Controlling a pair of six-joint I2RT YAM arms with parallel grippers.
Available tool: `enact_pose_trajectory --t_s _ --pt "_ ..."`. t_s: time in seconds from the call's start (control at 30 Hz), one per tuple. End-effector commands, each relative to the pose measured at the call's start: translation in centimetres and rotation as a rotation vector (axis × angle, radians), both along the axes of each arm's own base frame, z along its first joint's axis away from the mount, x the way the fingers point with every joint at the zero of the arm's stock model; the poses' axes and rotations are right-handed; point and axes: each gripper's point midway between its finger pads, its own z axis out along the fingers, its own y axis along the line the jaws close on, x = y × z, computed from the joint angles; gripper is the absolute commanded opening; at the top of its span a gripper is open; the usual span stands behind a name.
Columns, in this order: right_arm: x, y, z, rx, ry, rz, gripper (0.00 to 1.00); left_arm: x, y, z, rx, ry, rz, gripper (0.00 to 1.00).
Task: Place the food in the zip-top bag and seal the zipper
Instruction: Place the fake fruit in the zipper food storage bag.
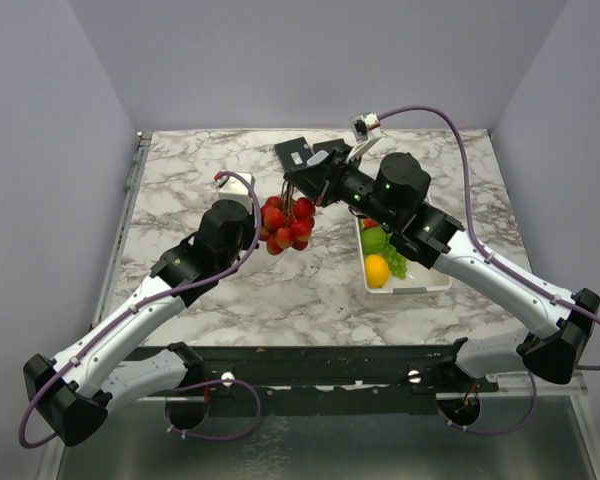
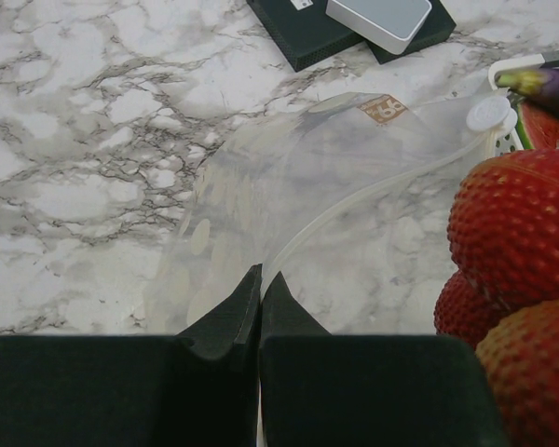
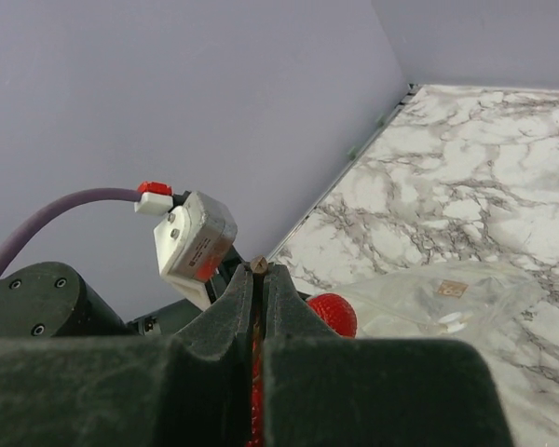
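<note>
Top external, strawberries (image 1: 287,223) dangling stems-up, right fingers (image 1: 308,186)

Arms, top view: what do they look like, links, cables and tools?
The left arm and right arm have white links and black joint housings, each trailing a purple cable. The left tool and right tool are black, with tapered fingers.

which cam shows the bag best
The left wrist view: the bag is close up in the middle of the frame, its edge pinched between the left fingers. The right wrist view shows only a crumpled part of it. In the top view it can hardly be made out beside the strawberries.
</note>
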Motion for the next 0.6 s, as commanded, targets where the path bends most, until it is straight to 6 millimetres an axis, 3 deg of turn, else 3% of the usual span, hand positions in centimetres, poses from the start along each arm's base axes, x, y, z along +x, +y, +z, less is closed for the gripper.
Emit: enact_pose_trajectory --t_s 0.0,0.57 --pt "0.6 0.4 1.1 0.069 -0.031 -0.039 0.01 -0.2 -0.4 0.6 -0.041 -0.018 -0.03 0.0" --pt "2.7 0.1 -5.0 -0.086 0.044 -0.16 0.01 -0.4 -0.7 2.0 -0.129 -0.044 -0.077 0.0"
